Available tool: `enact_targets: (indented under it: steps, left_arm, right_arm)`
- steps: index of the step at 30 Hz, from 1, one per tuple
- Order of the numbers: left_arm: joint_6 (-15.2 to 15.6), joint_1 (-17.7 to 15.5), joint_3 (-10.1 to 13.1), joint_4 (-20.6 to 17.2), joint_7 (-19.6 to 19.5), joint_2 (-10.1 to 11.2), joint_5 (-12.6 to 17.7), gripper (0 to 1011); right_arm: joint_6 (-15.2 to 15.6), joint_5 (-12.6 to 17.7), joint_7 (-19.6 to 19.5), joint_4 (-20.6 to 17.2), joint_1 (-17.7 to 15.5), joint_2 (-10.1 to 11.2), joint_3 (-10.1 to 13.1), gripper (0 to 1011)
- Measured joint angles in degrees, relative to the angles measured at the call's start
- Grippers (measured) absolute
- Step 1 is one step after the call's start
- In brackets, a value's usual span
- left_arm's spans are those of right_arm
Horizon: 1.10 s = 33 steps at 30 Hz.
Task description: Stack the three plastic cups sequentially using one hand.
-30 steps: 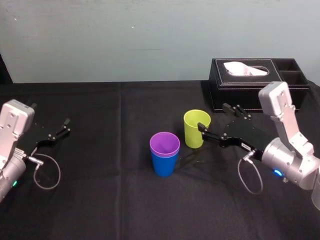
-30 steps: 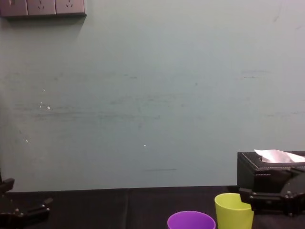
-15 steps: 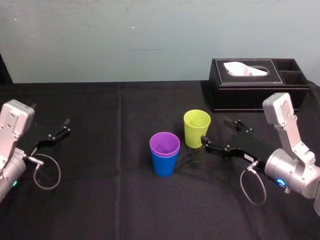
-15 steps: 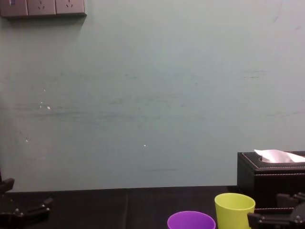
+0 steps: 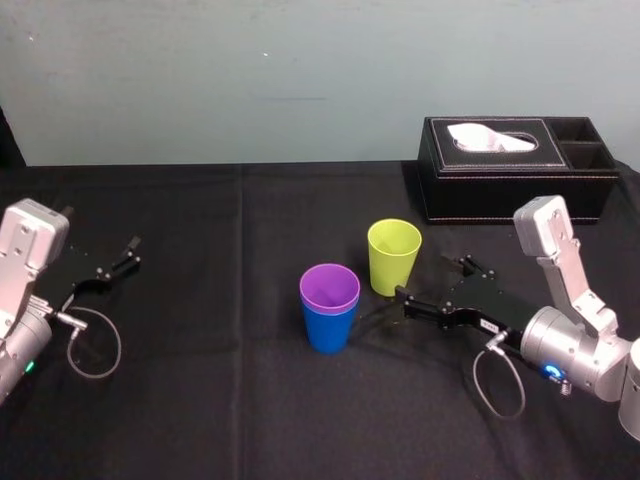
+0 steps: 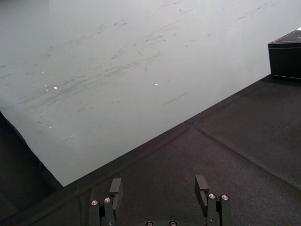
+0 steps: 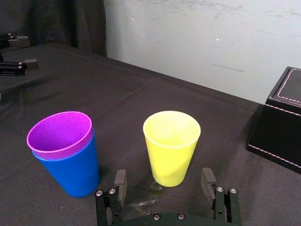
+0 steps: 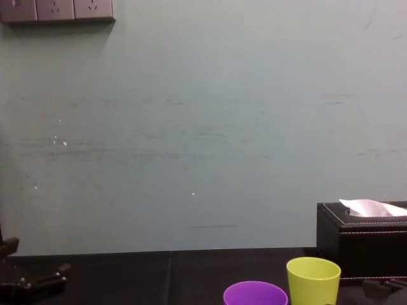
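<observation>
Cups were seen near the middle of the head view: the purple cup (image 5: 329, 287) was nested inside the blue cup (image 5: 328, 330), and the yellow-green cup (image 5: 393, 258) stood upright just to their upper right, apart from them. The right gripper (image 5: 435, 281) was placed right of centre, fingers spread wide just beside that cup's base; contact could not be told. The left gripper (image 5: 117, 258) was parked at the left edge, fingers apart. The black tissue box (image 5: 505, 178) was set at the upper right.

Pale grey-green scuffed wall (image 8: 203, 127), sockets (image 8: 57, 9) high at left, black cloth-covered table (image 5: 200, 400), black tissue box (image 5: 500, 188) at right
</observation>
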Motion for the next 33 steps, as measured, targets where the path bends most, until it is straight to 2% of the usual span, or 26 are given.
enact_targets:
  steps: [11,17,33]
  left_arm:
    - [0.00,0.00,0.00,0.00,0.00,0.00,0.00,1010]
    - [0.00,0.00,0.00,0.00,0.00,0.00,0.00,1010]
    - [0.00,0.00,0.00,0.00,0.00,0.00,0.00,1010]
  right_arm:
    - [-0.37,-0.22,-0.75,0.70,0.47,-0.08,-0.59,1003]
    - [-1.03,-1.49,-1.44,1.61,1.15,-0.44,-1.19,1003]
    - [-1.31,-3.75,-1.16,5.88,4.95,-2.50,-2.73,1003]
